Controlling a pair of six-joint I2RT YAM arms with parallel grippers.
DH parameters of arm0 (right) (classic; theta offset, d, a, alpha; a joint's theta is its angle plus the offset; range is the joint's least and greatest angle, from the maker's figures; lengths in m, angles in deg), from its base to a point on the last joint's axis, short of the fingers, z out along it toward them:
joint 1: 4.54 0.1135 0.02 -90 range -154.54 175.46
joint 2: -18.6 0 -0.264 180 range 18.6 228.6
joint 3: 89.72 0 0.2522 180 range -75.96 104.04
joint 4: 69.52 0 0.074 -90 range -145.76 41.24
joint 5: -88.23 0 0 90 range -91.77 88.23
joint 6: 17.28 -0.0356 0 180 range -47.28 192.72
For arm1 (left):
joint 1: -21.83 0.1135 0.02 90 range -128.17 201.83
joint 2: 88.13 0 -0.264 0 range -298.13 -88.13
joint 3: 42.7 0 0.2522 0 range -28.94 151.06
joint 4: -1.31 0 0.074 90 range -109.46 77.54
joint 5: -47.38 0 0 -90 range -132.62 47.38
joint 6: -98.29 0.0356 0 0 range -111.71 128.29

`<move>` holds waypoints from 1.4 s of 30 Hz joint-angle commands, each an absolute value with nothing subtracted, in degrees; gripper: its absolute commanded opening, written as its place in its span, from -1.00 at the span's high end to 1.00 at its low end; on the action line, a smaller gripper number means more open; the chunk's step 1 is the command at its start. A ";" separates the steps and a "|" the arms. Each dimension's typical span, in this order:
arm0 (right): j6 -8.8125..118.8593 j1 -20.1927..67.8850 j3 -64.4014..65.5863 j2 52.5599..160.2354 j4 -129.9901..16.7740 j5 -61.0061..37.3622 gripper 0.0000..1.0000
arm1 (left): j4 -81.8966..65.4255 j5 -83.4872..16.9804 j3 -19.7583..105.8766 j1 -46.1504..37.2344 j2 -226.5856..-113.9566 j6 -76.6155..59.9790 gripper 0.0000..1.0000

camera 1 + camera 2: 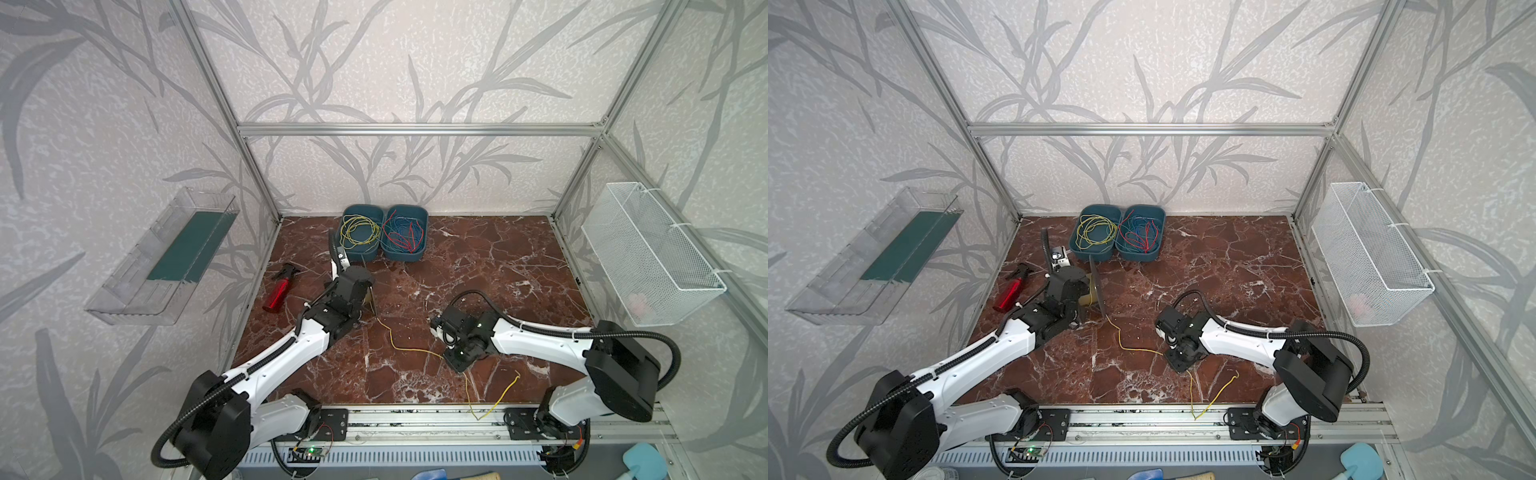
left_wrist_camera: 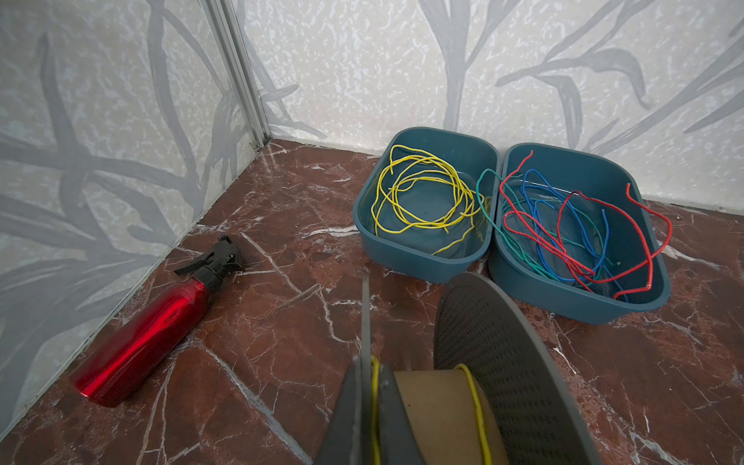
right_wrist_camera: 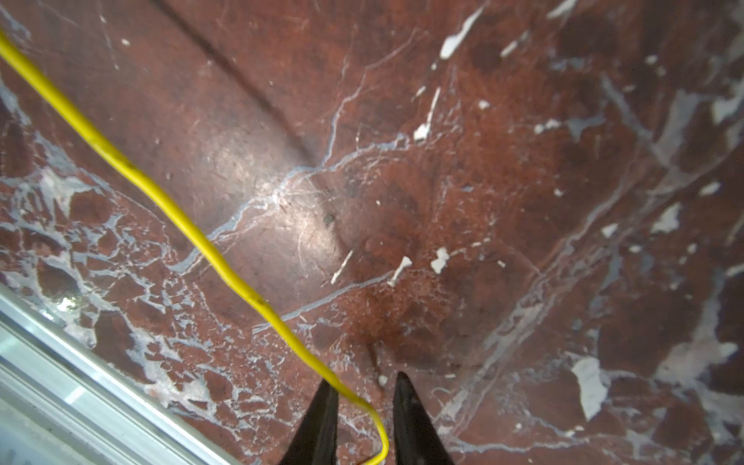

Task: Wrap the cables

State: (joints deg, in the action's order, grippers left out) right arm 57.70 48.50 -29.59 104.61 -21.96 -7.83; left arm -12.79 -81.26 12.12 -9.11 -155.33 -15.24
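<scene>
Marble tabletop (image 1: pixel 498 257), left gripper (image 2: pixel 364 374) clamps my spool (image 2: pixel 439 406) steady so right gripper (image 3: pixel 364 380), jaws apart around the cable (image 3: pixel 193 229), can feed it.

The marble-look tabletop (image 1: pixel 498 257) is showing reddish brown with white veins; the thin flexible cables (image 3: pixel 173 209) are glowing yellow; the two oval plastic tubs (image 2: pixel 418 257) are showing teal; the thin tangled wires (image 1: pixel 405 239) are showing red, blue and green; the metal spray bottle (image 2: pixel 149 334) is gleaming red under a black head; the perforated plastic spool (image 2: pixel 495 362) is showing dark grey around a tan core; the walls (image 1: pixel 415 62) are displaying grey leaves on off-white.
</scene>
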 commanded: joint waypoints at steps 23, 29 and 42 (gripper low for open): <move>58.08 59.03 -18.82 86.66 -16.10 -2.43 1.00 | -19.68 -83.92 16.27 -9.39 -157.61 -11.12 1.00; 60.05 60.77 -13.47 83.28 -16.68 0.67 1.00 | -19.72 -82.53 18.34 -9.44 -160.42 -9.45 1.00; 67.10 59.42 -2.20 88.82 -24.67 6.12 1.00 | -20.04 -69.88 17.07 -9.79 -158.00 -7.10 1.00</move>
